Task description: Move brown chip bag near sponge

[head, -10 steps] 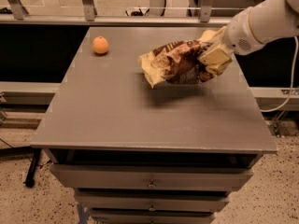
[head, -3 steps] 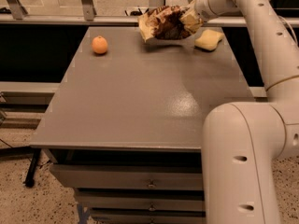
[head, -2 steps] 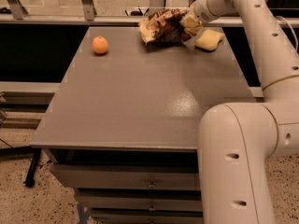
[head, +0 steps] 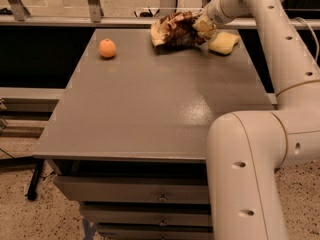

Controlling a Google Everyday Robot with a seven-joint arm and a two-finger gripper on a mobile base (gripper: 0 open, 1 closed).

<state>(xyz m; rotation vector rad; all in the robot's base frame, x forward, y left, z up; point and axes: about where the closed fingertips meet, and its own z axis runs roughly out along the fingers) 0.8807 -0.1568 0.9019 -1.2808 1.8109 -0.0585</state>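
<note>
The brown chip bag (head: 175, 30), crinkly with cream edges and a dark brown centre, is at the far edge of the table, right of centre. My gripper (head: 204, 28) is opening at the bag's right end and letting it go at the table top. The pale yellow sponge (head: 224, 42) lies on the table just right of the gripper, a short gap from the bag. My arm reaches in from the upper right.
An orange fruit (head: 107, 48) sits at the far left of the grey table (head: 150, 104). My arm's big white links (head: 260, 149) fill the right foreground. A rail and a dark gap run behind the table. Drawers are below the front edge.
The bag and gripper have come down slightly toward the table's far edge next to the sponge. The sponge and orange have not moved.
</note>
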